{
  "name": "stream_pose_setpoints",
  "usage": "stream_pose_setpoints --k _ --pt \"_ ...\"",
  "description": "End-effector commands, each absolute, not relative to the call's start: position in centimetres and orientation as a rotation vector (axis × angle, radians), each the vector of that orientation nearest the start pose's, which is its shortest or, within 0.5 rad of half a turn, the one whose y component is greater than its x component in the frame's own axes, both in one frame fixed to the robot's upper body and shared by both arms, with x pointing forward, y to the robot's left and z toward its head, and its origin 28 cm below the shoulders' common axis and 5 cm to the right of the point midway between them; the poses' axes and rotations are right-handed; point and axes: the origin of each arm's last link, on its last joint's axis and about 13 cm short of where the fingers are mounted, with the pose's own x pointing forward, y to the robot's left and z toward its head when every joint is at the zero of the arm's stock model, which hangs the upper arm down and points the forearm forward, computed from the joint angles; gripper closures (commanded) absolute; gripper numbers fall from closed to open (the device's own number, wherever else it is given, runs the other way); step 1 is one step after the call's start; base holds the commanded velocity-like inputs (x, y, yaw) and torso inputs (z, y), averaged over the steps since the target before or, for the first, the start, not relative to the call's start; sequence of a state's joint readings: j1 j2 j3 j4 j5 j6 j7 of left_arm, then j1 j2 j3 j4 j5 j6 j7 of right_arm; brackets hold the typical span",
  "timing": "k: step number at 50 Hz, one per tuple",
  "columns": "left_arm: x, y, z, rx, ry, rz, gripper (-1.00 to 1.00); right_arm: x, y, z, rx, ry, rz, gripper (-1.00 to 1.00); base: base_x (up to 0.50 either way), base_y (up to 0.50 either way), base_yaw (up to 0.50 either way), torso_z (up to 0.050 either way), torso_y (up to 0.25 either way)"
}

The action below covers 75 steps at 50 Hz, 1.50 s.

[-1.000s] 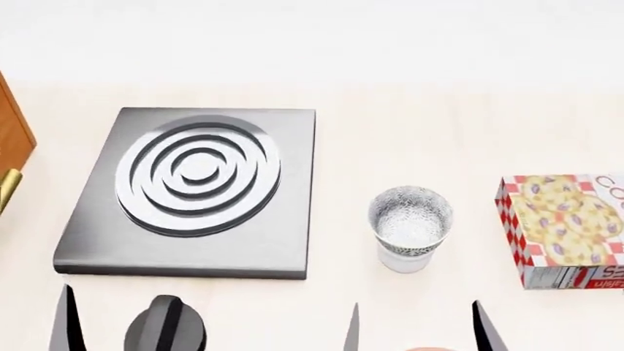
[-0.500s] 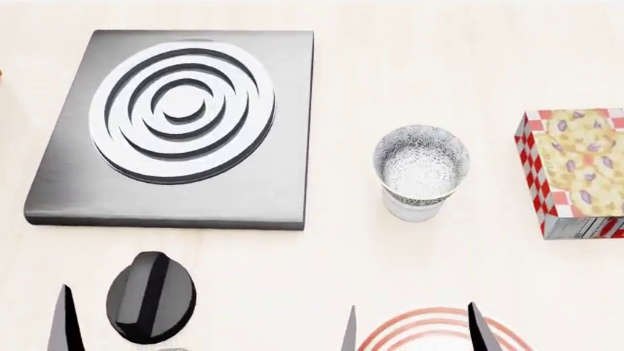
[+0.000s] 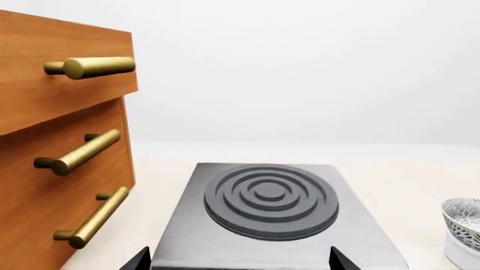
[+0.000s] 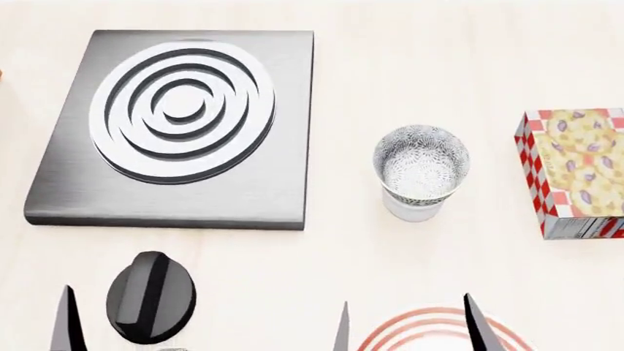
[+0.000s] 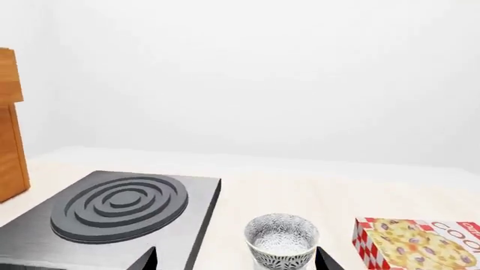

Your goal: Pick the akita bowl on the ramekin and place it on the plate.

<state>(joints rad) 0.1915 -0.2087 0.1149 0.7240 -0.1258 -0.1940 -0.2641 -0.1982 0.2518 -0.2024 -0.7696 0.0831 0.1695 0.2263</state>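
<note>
Head view showed you, nearest the bottom edge, both tools only as dark fingertips: the left tool [image 4: 204, 333] with only one tip in view, the right tool [image 4: 408, 329] spread, holding nothing. Between the right tips lay the plate [image 4: 434, 325], white with red rings, mostly cut off by the frame edge. One black knob [image 4: 151, 296] sat on the bench [image 4: 351, 88] just beside the left tool. Further out you had one akita bowl [image 4: 421, 162], speckled black and white outside, pale and grainy inside, seated in the ramekin [image 4: 410, 208], of which only a glossy white base showed below it. One grey hob plate [image 4: 180, 124] with raised rings lay to its left, one checked food box [image 4: 575, 172] to its right, partly cropped. Left wrist view added three brass drawer handles [image 3: 78, 153] on a wooden cabinet [image 3: 45, 185].
</note>
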Motion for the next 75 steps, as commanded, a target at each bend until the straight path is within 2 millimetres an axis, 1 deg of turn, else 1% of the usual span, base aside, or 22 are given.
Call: stream_pose_setpoints --k 1,3,6,8,11,12,13,15,16,18,19,20,23,28,29,35,45,50,53,62,67,75 --pt "15.7 20.9 11.3 -0.005 -0.304 0.052 -1.0 15.0 -10.1 15.7 -0.353 -0.392 0.174 -1.0 0.0 0.0 0.0 0.0 0.0" --pt "15.8 20.7 11.1 0.0 -0.303 0.046 -1.0 15.7 -10.5 16.9 -0.421 -0.393 0.185 -1.0 0.0 0.0 0.0 0.0 0.0" --pt "15.7 20.8 11.2 0.001 -0.308 0.043 -1.0 17.3 -11.4 17.9 -0.541 -0.317 0.193 -1.0 0.0 0.0 0.0 0.0 0.0" --pt "15.8 20.8 11.2 -0.001 -0.307 0.044 -1.0 17.9 -11.8 18.6 -0.556 -0.314 0.188 -1.0 0.0 0.0 0.0 0.0 0.0" --pt "15.8 20.8 11.2 0.006 -0.306 0.047 -1.0 18.3 -12.1 19.7 -0.577 -0.24 0.334 -1.0 0.0 0.0 0.0 0.0 0.0" --pt "15.7 20.7 11.2 0.003 -0.306 0.042 -1.0 18.5 -12.3 20.3 -0.532 -0.27 0.351 -1.0 0.0 0.0 0.0 0.0 0.0" --pt "15.7 20.7 11.2 0.006 -0.307 0.043 -1.0 18.7 -12.4 20.6 -0.551 -0.29 0.358 -1.0 0.0 0.0 0.0 0.0 0.0" --pt "15.8 20.8 11.3 0.005 -0.306 0.044 -1.0 19.3 -13.0 21.3 -0.574 -0.099 0.429 -1.0 0.0 0.0 0.0 0.0 0.0" --pt "15.8 20.8 11.3 0.007 -0.307 0.047 -1.0 19.4 -13.1 21.7 -0.579 -0.132 0.413 -1.0 0.0 0.0 0.0 0.0 0.0" --pt "15.8 20.9 11.3 0.005 -0.305 0.052 -1.0 19.8 -13.3 22.6 -0.716 -0.094 0.397 -1.0 0.0 0.0 0.0 0.0 0.0" --pt "15.8 20.9 11.3 0.007 -0.303 0.056 -1.0 20.1 -13.5 22.8 -0.764 -0.016 0.405 -1.0 0.0 0.0 0.0 0.0 0.0" --pt "15.9 20.9 11.3 0.005 -0.3 0.057 -1.0 20.3 -13.4 23.2 -0.801 -0.006 0.382 -1.0 0.0 0.0 0.0 0.0 0.0" --pt "15.9 20.8 11.1 0.006 -0.292 0.052 -1.0 21.4 -14.0 24.6 -0.958 0.117 0.439 -1.0 0.0 0.0 0.0 0.0 0.0" --pt "15.9 21.1 11.2 -0.008 -0.291 0.055 -1.0 23.8 -14.8 26.5 -1.081 0.198 0.446 -1.0 0.0 0.0 0.0 0.0 0.0" --pt "16.0 21.2 11.2 -0.013 -0.288 0.057 -1.0 24.5 -14.9 27.5 -1.134 0.191 0.43 -1.0 0.0 0.0 0.0 0.0 0.0" --pt "16.0 21.1 11.0 -0.017 -0.282 0.052 -1.0 26.2 -15.0 28.7 -1.215 0.239 0.399 -1.0 0.0 0.0 0.0 0.0 0.0" --pt "16.2 20.8 10.6 -0.015 -0.268 0.041 -1.0 27.9 -15.6 29.9 -1.339 0.343 0.459 -1.0 0.0 0.0 0.0 0.0 0.0" --pt "16.2 21.0 10.7 -0.02 -0.266 0.044 -1.0 28.5 -15.6 29.9 -1.345 0.324 0.455 -1.0 0.0 0.0 0.0 0.0 0.0" --pt "16.1 20.9 10.7 -0.02 -0.267 0.04 -1.0 28.4 -15.2 29.8 -1.317 0.245 0.518 -1.0 0.0 0.0 0.0 0.0 0.0" --pt "16.1 20.9 10.7 -0.023 -0.266 0.037 -1.0 29.6 -15.4 28.5 -1.33 0.252 0.532 -1.0 0.0 0.0 0.0 0.0 0.0" --pt "16.1 20.7 10.5 -0.02 -0.264 0.03 -1.0 31.1 -15.3 28.3 -1.324 0.201 0.512 -1.0 0.0 0.0 0.0 0.0 0.0" --pt "16.1 20.7 10.5 -0.015 -0.267 0.037 -1.0 32.5 -15.0 26.5 -1.317 0.215 0.525 -1.0 0.0 0.0 0.0 0.0 0.0"
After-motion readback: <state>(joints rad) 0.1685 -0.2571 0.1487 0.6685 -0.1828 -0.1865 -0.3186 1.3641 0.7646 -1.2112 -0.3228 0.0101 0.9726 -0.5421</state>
